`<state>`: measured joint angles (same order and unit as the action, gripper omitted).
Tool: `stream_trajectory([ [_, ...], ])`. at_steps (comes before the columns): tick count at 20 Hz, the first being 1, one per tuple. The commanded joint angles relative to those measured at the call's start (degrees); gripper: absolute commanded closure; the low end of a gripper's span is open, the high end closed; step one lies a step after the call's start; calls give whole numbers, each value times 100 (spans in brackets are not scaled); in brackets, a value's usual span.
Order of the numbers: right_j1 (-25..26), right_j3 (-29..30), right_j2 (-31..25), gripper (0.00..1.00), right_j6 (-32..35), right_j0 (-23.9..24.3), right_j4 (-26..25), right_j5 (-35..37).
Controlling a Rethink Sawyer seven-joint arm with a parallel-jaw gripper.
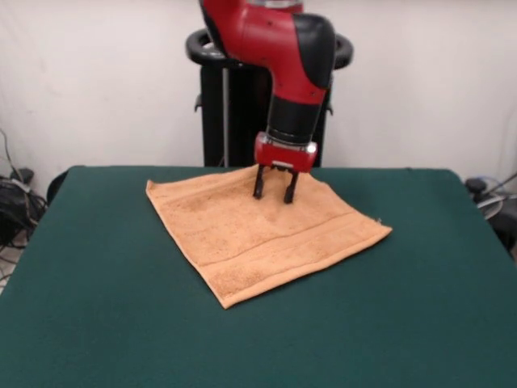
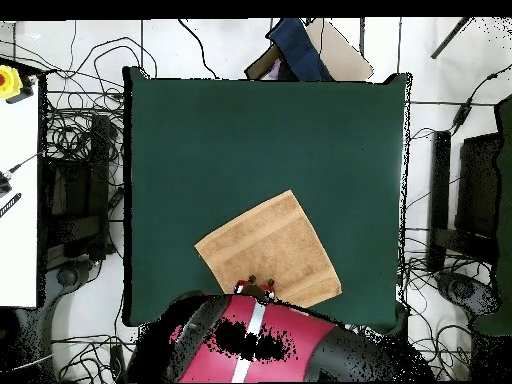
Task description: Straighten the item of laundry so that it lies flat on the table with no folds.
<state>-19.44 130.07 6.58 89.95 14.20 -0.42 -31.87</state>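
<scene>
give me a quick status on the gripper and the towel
Gripper open, fingers down at the towel's far edge. Towel spread flat on the table, set diagonally, no folds visible. Nothing in the way.

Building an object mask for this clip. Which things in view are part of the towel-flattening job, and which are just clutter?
Job:
- towel, spread on the table, turned diagonal to its edges
- table, green top
- gripper, open, tips at the towel's edge nearest the robot

Clutter:
- cables on the floor around the table
- dark blue object past the table's far edge
</scene>
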Motion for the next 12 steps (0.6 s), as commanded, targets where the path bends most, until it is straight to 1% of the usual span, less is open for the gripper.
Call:
stream_trajectory([
  [1, -72, -797, -602, 0, 1402, 120, 327, 254],
  [3, -477, -676, -663, 0, 1360, 96, 440, 621],
  [4, -588, -676, -725, 0, 1357, 133, 457, 744],
  [6, -650, -739, -862, 0, 1357, 240, 401, 873],
  [8, -541, -838, -901, 0, 1372, 273, 352, 780],
  [11, -216, -1009, -956, 0, 1426, 342, 213, 485],
  [12, -192, -1001, -958, 0, 1428, 338, 194, 444],
])
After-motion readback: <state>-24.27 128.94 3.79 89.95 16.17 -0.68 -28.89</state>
